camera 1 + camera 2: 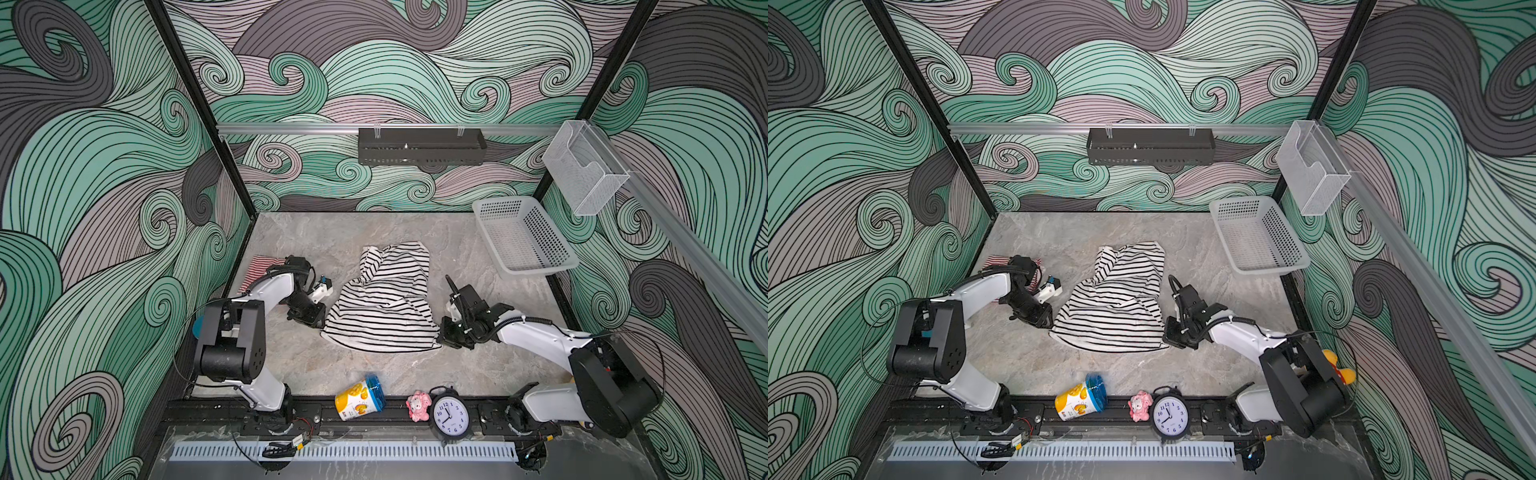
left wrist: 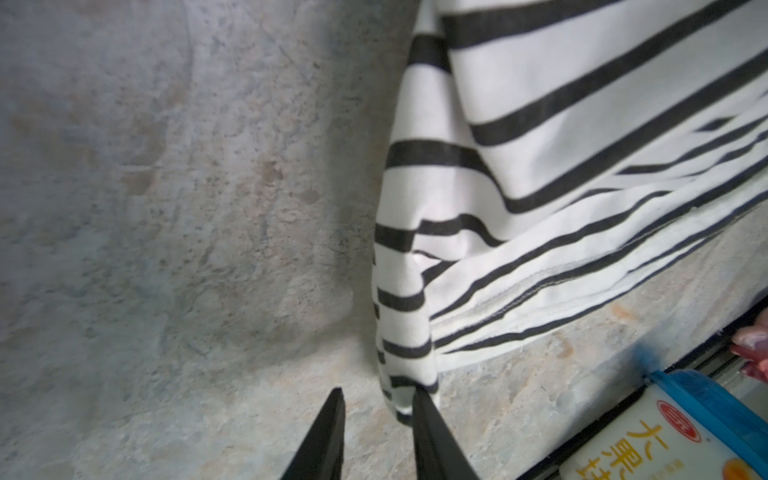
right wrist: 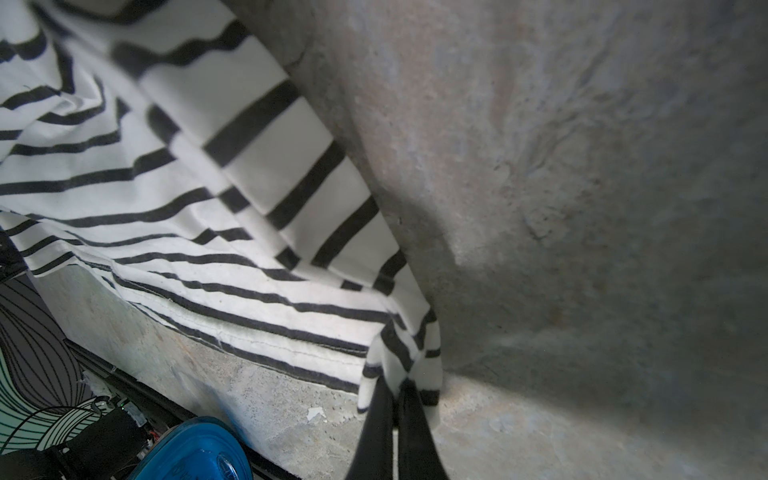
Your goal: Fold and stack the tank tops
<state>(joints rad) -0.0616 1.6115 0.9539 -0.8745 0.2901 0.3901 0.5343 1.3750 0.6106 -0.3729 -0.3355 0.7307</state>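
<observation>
In both top views we see the black-and-white tank top [image 1: 382, 307] [image 1: 1113, 309] lying between the left gripper [image 1: 321, 323] and right gripper [image 1: 444, 336]; the red-and-white tank top [image 1: 258, 266] sits beyond the left gripper. Left wrist view: jaws parted, hem corner beside them. Right wrist view: jaws pinching the other corner.

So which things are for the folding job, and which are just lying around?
For the job: black-and-white tank top; red-and-white tank top.
Just lying about: white basket; alarm clock; pink plush toy; yellow snack tub; yellow toy.
</observation>
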